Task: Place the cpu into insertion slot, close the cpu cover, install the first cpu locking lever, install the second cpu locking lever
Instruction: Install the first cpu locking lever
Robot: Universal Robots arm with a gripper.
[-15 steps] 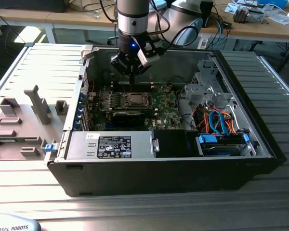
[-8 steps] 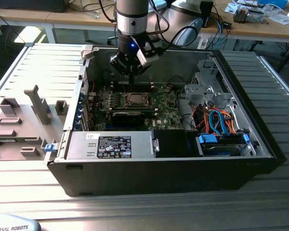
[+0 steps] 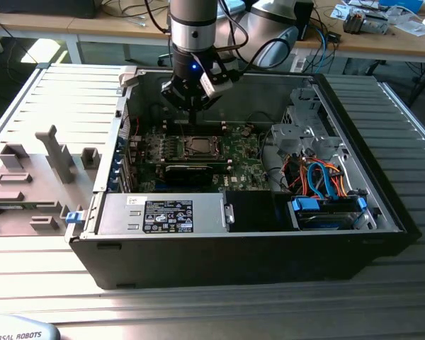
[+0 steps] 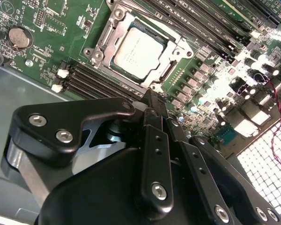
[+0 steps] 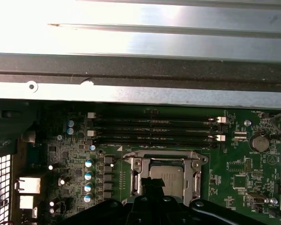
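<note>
You can see the cpu [image 4: 138, 52] lying flat, metal top up, seated in the insertion slot [image 4: 174, 41] on the motherboard [image 4: 47, 28] inside the open computer case [image 3: 382, 205]. The cpu cover [image 4: 107, 33] frames it, closed down around the chip. The jaws [image 4: 154, 105] are together, holding nothing, hovering just beside the socket's edge nearest the memory slots [image 4: 98, 79].
</note>
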